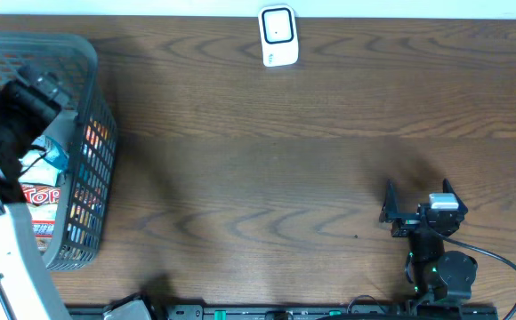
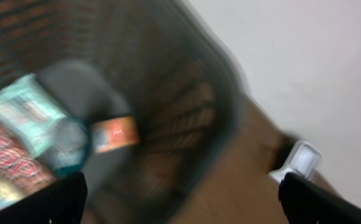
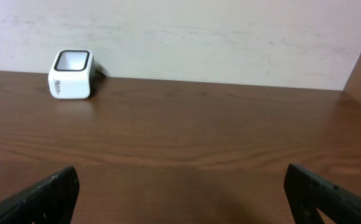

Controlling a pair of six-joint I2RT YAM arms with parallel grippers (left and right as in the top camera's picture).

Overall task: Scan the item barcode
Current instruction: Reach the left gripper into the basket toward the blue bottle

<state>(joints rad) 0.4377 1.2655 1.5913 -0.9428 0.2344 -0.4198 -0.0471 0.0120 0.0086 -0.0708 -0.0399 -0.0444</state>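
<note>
1. While pressed against its neighbours, likely resists a clean single pick: red packet (image 2: 6, 168), touching mint-green packet (image 2: 28, 112), near orange packet (image 2: 115, 134), all low inside mesh basket (image 1: 84, 62) at left end of table (image 1: 285, 178).
2. Could come up paired with mint-green packet, or be clamped over the face to be scanned; which face that is, lost in wrist-view blur.
3. Could snag or tip mesh basket should a finger meet its wall on the way down.
4. Lies below left gripper (image 2: 180, 202), just beside one fingertip and off the middle of the gap, not between jaws; jaws spread wide, holding nothing.
5. Stands well apart at far table edge: white scanner (image 1: 277, 36); long carry from basket, so a weak pinch may drop the packet midway.
6. Rests near front right, well apart from basket: right gripper (image 1: 418, 203), jaws likewise wide apart and empty, pointed toward far table edge.
</note>
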